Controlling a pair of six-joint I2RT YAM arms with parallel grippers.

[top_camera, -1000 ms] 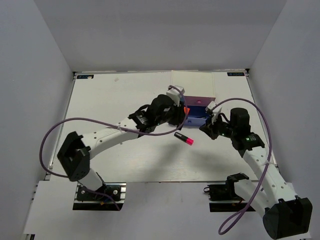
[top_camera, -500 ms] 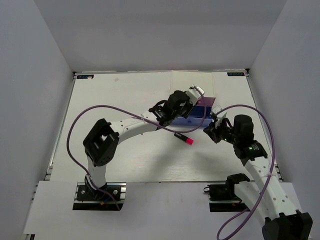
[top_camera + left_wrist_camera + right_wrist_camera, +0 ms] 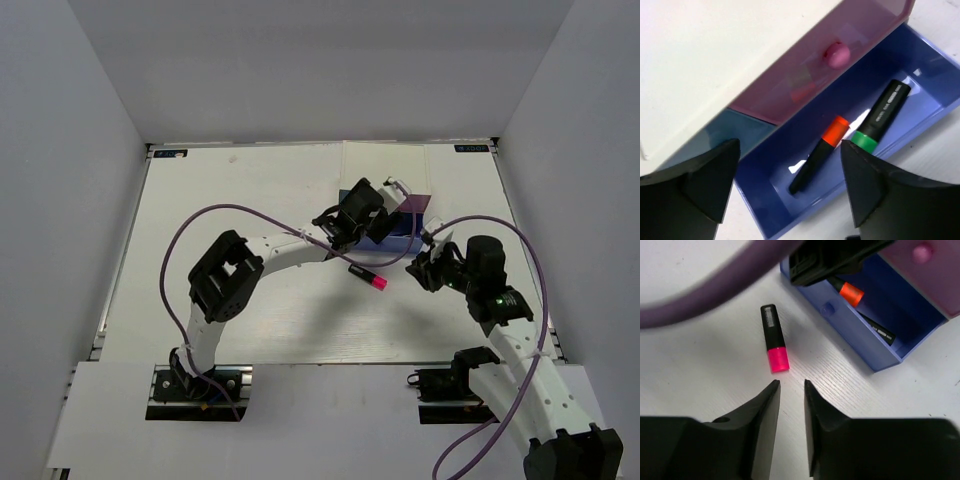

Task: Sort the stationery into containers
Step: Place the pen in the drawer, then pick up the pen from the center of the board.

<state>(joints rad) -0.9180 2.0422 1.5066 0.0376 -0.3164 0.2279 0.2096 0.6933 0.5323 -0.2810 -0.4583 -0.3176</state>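
The blue drawer (image 3: 765, 220) of the mini cabinet (image 3: 385, 165) stands pulled out. An orange-capped marker (image 3: 820, 155) and a green-capped marker (image 3: 880, 117) lie loose in it, side by side. My left gripper (image 3: 789, 145) hovers just above that drawer, open and holding nothing. Above it, the pink drawer (image 3: 805, 75) is pushed in. A pink-capped marker (image 3: 774, 345) lies flat on the table in front of the blue drawer (image 3: 855, 335). My right gripper (image 3: 791, 382) hangs over the table near the marker's pink cap, its jaws a narrow gap apart with nothing between them.
The cabinet sits at the back middle of the white table (image 3: 230, 200), and the left arm (image 3: 290, 245) reaches across to it. A purple cable (image 3: 715, 295) crosses the top left of the right wrist view. Grey walls enclose the table.
My left gripper swung over the blue drawer and opened; the orange-capped marker now lies in the drawer. My right gripper drew back from the drawer and its jaws parted slightly.
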